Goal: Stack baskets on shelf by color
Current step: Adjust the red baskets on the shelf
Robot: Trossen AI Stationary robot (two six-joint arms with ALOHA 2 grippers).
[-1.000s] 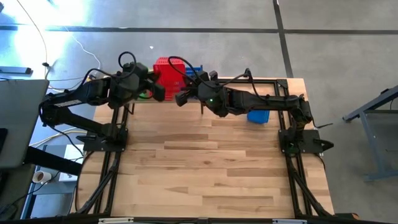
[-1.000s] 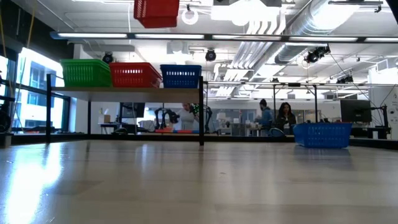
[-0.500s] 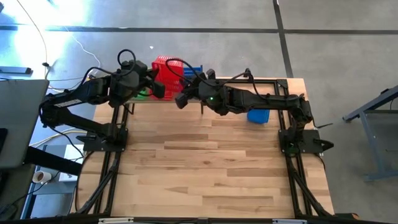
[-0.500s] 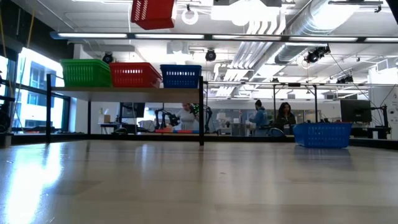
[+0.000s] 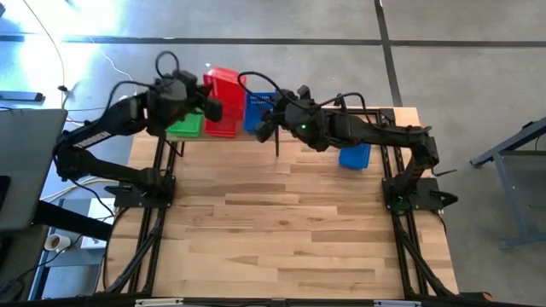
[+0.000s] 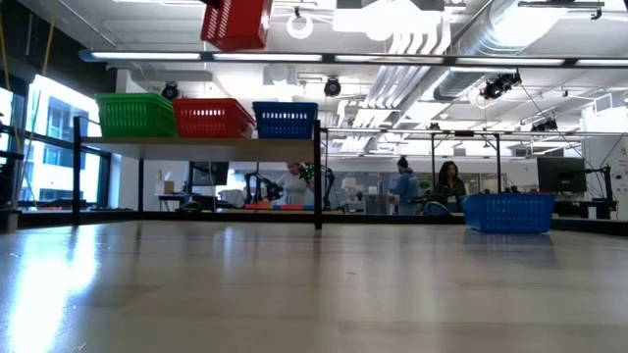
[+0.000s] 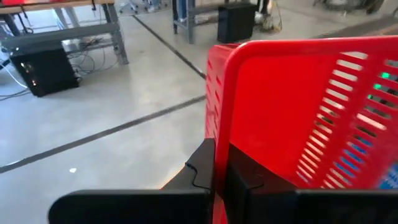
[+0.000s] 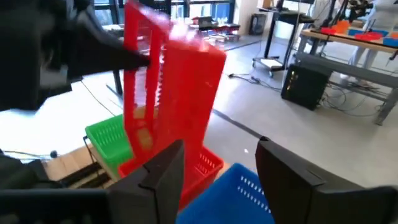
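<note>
Near half of the table [image 5: 281,230] is bare wood, loads of room there. Far right sits one blue basket [image 6: 508,212], can't see inside. At the far edge the shelf [image 6: 196,141] carries three in a row: green basket [image 6: 135,114], red basket [image 6: 212,118], blue one [image 6: 286,119]. A fifth, the lifted red basket [image 6: 236,22], hangs tilted above them, wall pinched by the left gripper [image 7: 219,177]. Right gripper [image 8: 214,171] spread wide, holding nothing, beside it.

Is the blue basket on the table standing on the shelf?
No, the blue basket stands on the tabletop, apart from the shelf.
</note>
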